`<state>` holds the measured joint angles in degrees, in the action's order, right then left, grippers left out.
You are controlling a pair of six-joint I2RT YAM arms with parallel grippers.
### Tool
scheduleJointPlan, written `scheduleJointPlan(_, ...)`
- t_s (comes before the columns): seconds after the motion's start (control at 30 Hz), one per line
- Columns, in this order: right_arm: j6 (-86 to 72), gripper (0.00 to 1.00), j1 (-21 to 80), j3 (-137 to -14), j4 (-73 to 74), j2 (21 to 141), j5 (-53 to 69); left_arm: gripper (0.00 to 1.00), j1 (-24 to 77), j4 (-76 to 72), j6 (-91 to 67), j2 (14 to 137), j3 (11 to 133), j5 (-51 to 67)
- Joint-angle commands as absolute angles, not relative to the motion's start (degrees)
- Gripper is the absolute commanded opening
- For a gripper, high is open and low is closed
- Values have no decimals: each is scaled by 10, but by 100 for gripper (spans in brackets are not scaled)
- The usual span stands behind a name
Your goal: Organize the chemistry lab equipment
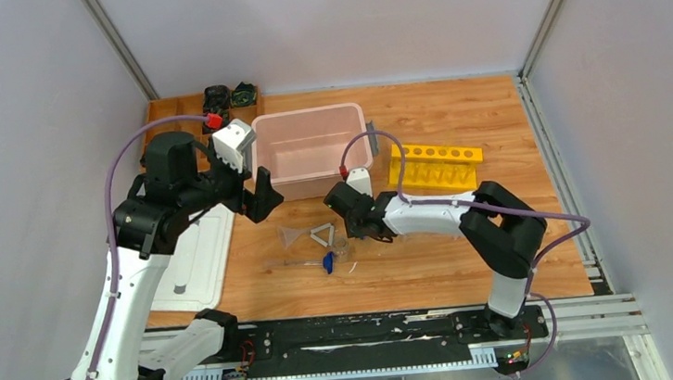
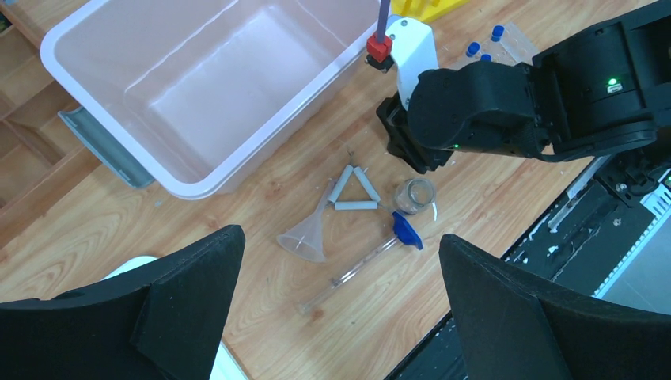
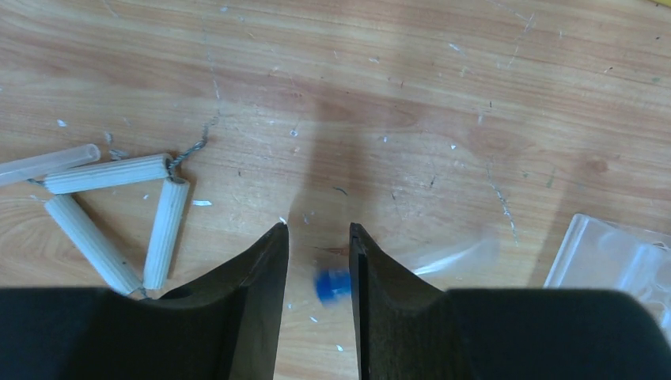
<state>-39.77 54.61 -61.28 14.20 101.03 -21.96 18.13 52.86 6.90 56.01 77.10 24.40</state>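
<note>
right hand (image 3: 319,229): fingers a narrow gap apart, blurred blue-capped tube (image 3: 332,285) between them, grip unclear | left hand (image 2: 340,241): wide apart, empty, over tabletop (image 2: 95,222) | funnel (image 2: 305,237), triangle (image 2: 354,190) lie there

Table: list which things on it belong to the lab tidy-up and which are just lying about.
Job: clear funnel, white triangle, tiny clear dish, blue-tipped thin rod, blue-capped clear tubes, yellow tube rack.
Lying about: white tray, wooden organizer, black items in it.

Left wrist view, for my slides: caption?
Open left gripper over funnel, white triangle, dish and blue-tipped rod beside pink bin.
</note>
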Motion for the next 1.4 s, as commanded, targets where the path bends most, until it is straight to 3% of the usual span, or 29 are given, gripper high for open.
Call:
scheduleJointPlan(0.0, -408, 38, 544, -621, 148, 1031, -224, 100, 178, 524, 69, 559, 793, 250)
scheduleJointPlan(0.2, -417, 36, 543, -604, 153, 1020, -239, 100, 178, 524, 69, 562, 793, 250)
scheduleJointPlan(0.33, -407, 42, 541, -600, 167, 992, -239, 100, 178, 524, 69, 562, 791, 250)
scheduleJointPlan(0.57, -420, 43, 527, -603, 189, 924, -229, 100, 178, 524, 70, 563, 793, 250)
scheduleJointPlan(0.93, -529, 57, 509, -570, 231, 874, -147, 100, 178, 524, 80, 558, 792, 247)
scheduleJointPlan(1.37, -609, 68, 480, -549, 209, 906, -175, 100, 178, 524, 76, 555, 791, 251)
